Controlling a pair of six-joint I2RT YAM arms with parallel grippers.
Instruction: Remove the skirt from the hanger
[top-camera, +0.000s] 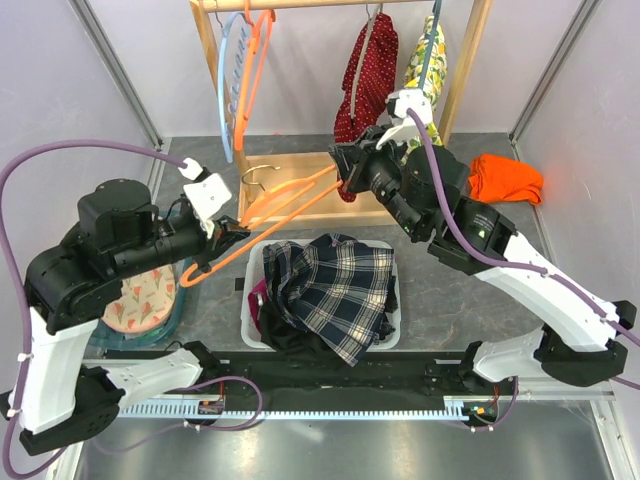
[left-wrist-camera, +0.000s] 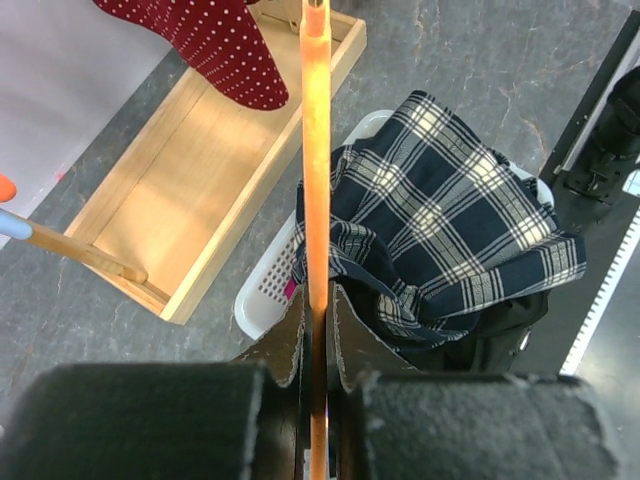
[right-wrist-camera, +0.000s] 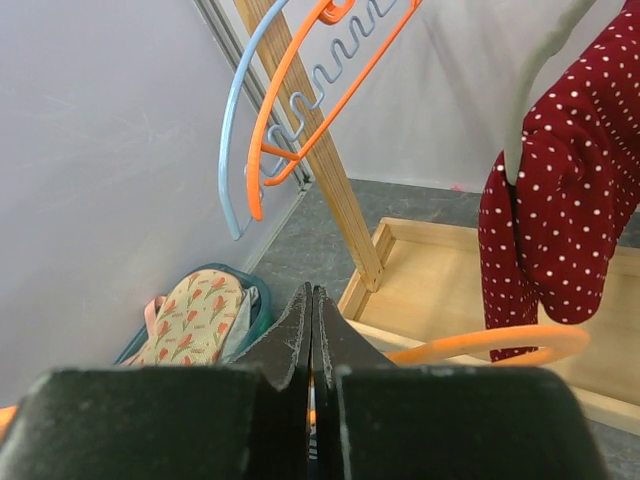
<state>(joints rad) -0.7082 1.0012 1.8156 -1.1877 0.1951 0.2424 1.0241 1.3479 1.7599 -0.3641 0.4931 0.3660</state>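
Observation:
The plaid skirt (top-camera: 335, 285) lies crumpled in the white basket (top-camera: 394, 326), off the hanger; it also shows in the left wrist view (left-wrist-camera: 450, 220). The pale orange hanger (top-camera: 290, 205) is held in the air above and behind the basket, between both grippers. My left gripper (top-camera: 232, 238) is shut on the hanger's bar (left-wrist-camera: 316, 150), which runs straight through its jaws (left-wrist-camera: 320, 300). My right gripper (top-camera: 345, 170) is shut on the hanger's other end; its jaws (right-wrist-camera: 312, 300) are pressed together with orange showing between them, and the hanger's curve (right-wrist-camera: 480, 343) sticks out to the right.
A wooden rack with a tray base (top-camera: 300, 178) stands behind, carrying a light-blue and a red-orange hanger (top-camera: 245, 70) and a red dotted garment (top-camera: 365, 70). An orange cloth (top-camera: 505, 178) lies at the right. A teal basket with floral cloth (top-camera: 145, 300) sits at the left.

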